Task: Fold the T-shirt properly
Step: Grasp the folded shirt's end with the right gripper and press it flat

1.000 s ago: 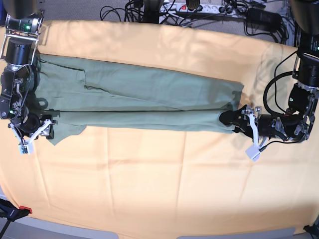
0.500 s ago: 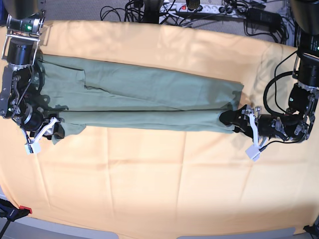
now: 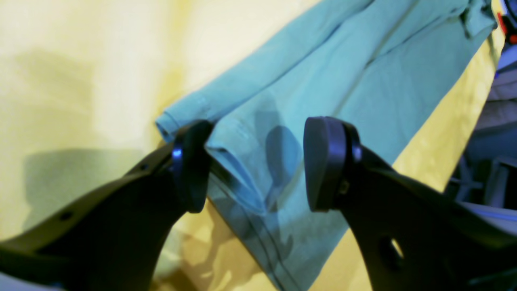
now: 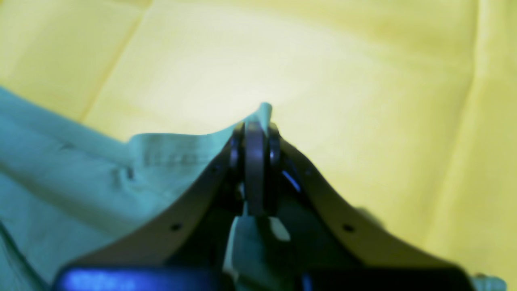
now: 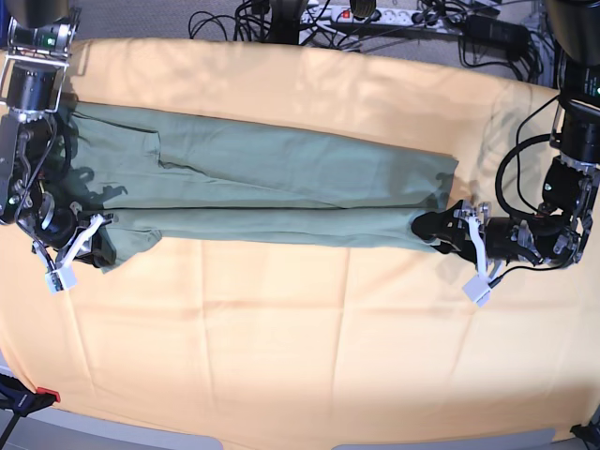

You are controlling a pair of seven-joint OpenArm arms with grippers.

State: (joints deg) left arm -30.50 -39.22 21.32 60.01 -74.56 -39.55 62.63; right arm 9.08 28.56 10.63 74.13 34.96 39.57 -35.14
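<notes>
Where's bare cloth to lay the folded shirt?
The wide orange cloth below the T-shirt is bare, edge to edge. A narrower strip lies above it. Crowded: both shirt ends, at the left gripper and right gripper.

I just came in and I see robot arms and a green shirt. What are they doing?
Two robot arms are folding a green T-shirt that lies stretched long on a big orange-yellow cloth. The right gripper is pinched shut on a corner at one end of the shirt. At the other end, the left gripper is open, its jaws on either side of the shirt's edge, not yet closed on it.
</notes>
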